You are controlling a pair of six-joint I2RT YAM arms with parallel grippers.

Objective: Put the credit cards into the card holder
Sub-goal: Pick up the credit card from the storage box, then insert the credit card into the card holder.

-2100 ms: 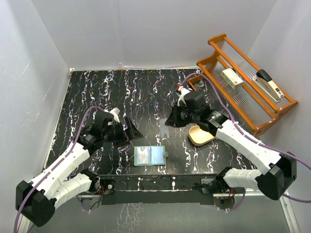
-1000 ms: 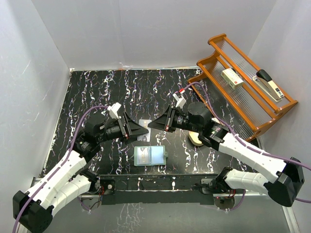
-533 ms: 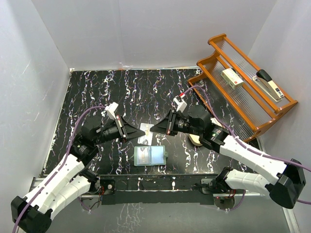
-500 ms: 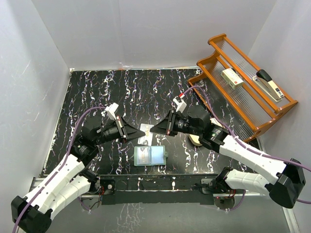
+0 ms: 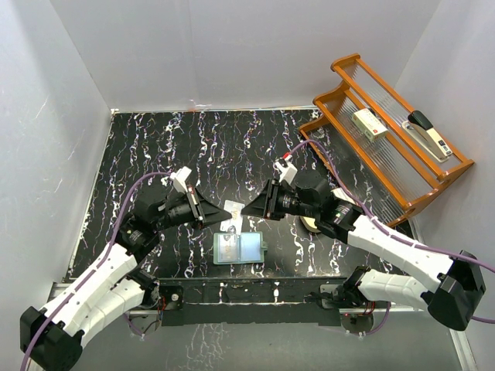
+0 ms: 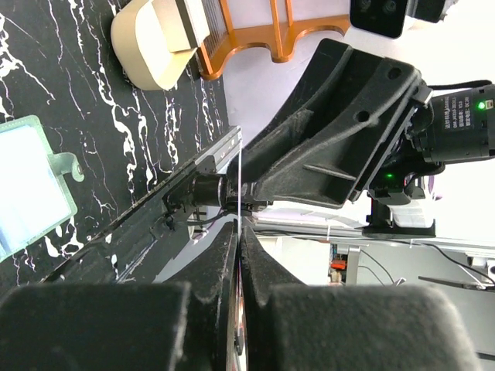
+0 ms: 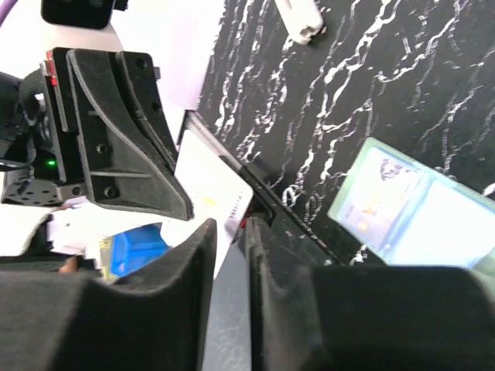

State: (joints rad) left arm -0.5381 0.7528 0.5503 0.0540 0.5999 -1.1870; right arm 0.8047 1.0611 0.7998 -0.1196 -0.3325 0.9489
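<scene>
The card holder (image 5: 249, 249) lies open and flat near the front edge, with a pale blue card (image 5: 227, 246) showing in its left half. Above and behind it, a white credit card (image 5: 233, 209) hangs in the air between the two grippers. My left gripper (image 5: 223, 220) is shut on that card, whose thin edge (image 6: 240, 174) sticks out past my left gripper (image 6: 239, 229). My right gripper (image 5: 247, 209) faces it from the right. In the right wrist view the credit card (image 7: 207, 182) reaches into the narrow gap of my right gripper (image 7: 231, 230), whose jaws stand slightly apart.
A tan bowl-like object (image 5: 312, 223) sits under the right forearm. A wooden rack (image 5: 402, 182) stands at the back right with a small box (image 5: 370, 124) and a stapler (image 5: 429, 133) on it. White walls close in the black marbled table (image 5: 155, 147).
The left gripper has shut on the card that the right gripper held. The right jaws have parted a little. Both grippers have risen.
</scene>
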